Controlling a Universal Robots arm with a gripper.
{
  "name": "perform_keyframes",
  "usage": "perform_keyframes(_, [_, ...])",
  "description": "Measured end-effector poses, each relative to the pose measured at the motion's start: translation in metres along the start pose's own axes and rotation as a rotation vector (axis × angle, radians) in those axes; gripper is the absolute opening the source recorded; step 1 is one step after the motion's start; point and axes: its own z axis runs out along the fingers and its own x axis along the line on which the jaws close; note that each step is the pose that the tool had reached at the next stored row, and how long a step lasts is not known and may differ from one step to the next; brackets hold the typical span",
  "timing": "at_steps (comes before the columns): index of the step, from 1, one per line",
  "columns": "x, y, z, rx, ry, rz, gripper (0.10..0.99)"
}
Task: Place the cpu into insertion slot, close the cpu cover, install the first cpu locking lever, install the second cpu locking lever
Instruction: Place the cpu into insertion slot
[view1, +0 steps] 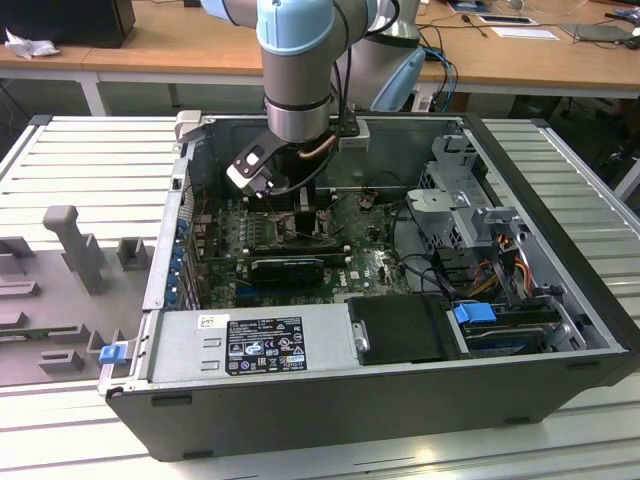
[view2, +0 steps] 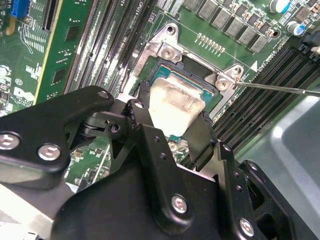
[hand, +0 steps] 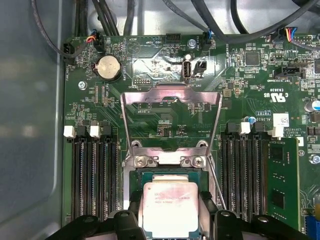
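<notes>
Here, the black jaws are closed on opposite edges of the small, flat, square silvery-grey cpu (hand: 170, 212), holding it at the square black-rimmed insertion slot (view2: 195, 67) on the green circuit board (hand: 150, 70); whether it is seated cannot be told. The thin silvery metal cpu cover (hand: 172, 93) stands swung open beside the slot.

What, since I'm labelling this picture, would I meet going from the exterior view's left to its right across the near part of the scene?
Grey upright block → blue clip → printed label → black box → blue tab.
</notes>
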Motion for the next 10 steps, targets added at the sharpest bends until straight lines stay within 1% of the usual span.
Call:
perform_keyframes(2, [0.0,-0.0003,-0.0001,0.0,-0.002,0.0,0.529])
perform_keyframes(10, [-0.0001,-0.0011,0.0021,0.0,-0.0021,0.0,0.529])
